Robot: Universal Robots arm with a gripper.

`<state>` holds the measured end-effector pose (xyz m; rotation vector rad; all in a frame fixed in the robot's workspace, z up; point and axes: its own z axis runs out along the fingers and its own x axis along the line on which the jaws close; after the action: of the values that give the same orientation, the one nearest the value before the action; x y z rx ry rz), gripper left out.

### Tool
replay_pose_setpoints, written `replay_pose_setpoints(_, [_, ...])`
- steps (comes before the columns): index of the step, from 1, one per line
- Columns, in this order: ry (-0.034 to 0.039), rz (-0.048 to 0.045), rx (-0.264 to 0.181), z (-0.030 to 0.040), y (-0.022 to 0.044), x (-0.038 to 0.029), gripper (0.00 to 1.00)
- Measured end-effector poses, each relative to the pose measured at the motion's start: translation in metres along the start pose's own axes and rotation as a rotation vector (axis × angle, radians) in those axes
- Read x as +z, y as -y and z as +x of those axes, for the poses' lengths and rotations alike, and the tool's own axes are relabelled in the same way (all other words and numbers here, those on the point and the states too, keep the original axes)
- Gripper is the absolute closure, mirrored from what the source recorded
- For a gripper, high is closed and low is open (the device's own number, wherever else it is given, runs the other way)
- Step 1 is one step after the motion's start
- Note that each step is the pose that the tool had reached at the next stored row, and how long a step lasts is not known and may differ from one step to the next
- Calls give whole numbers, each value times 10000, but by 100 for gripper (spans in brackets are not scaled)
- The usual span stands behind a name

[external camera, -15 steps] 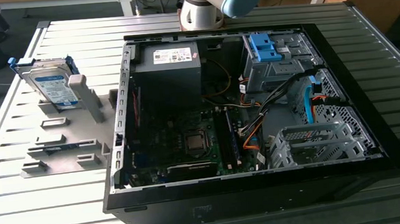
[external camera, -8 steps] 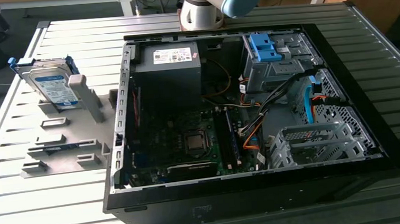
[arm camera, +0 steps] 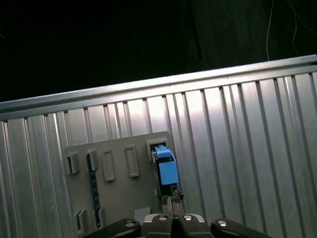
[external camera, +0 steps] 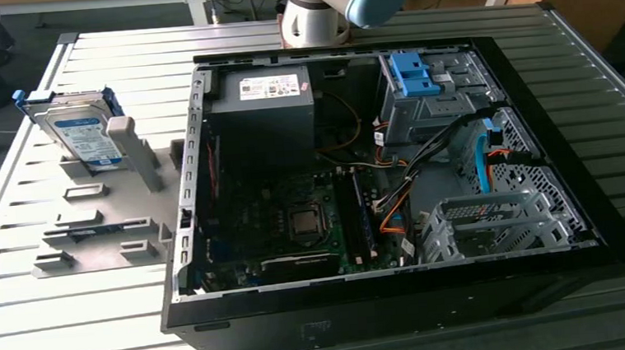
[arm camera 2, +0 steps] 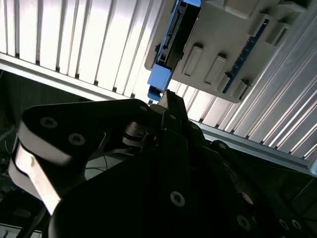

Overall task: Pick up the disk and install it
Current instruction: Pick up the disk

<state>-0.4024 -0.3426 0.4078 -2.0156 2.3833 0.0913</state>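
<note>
The ribbed metal table [external camera: 71, 340] is carrying an open computer case [external camera: 410, 313], which is lying on its side with the inside facing up. The arm [external camera: 323, 9] is standing behind the case at the far edge. On the exterior view's left of the case a grey holder plate [external camera: 103, 247] is lying on the table. The disk [external camera: 81, 135] is standing on one edge in a slot at the plate's far end, leaning a little beside a grey post [external camera: 135, 150], not yet picked up.

The gripper [arm camera: 171, 199] is hanging over the table, apart from the disk. Its fingers seem to be pressed together and are holding nothing. In the first wrist view the disk [arm camera: 166, 168] is lying just ahead of the fingertips, and its thin blue-framed edge is running nearly in line with the gripper.

The exterior view is giving the labelled face and the lean. Both wrist views are giving the narrow edge that the gripper is facing.
</note>
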Motion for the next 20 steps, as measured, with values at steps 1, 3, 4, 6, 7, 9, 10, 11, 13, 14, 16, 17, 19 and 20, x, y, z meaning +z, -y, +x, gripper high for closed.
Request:
replay_pose_setpoints(1, [-6,-9,-178,0,0,1,89])
replay_pose_setpoints(3, [-18,-29,-554,0,0,5,89])
replay_pose_setpoints(4, [-24,-39,-733,0,0,6,89])
replay_pose_setpoints(6, [-35,-57,-1093,1,0,10,89])
replay_pose_setpoints(7, [-41,-67,-1273,0,1,11,89])
replay_pose_setpoints(9, [-50,-81,-1536,1,0,11,89])
replay_pose_setpoints(10, [-50,-81,-1540,1,0,11,89])
replay_pose_setpoints(11, [-50,-81,-1552,1,0,12,89])
replay_pose_setpoints(13, [-51,-82,-1565,1,0,12,89])
replay_pose_setpoints(14, [-51,-82,-1566,1,0,12,89])
replay_pose_setpoints(16, [-51,-83,-1568,1,0,11,89])
replay_pose_setpoints(17, [-51,-82,-1568,1,0,12,89])
replay_pose_setpoints(19, [-51,-82,-1570,1,0,12,89])
replay_pose_setpoints(20, [-51,-82,-1571,1,0,12,89])
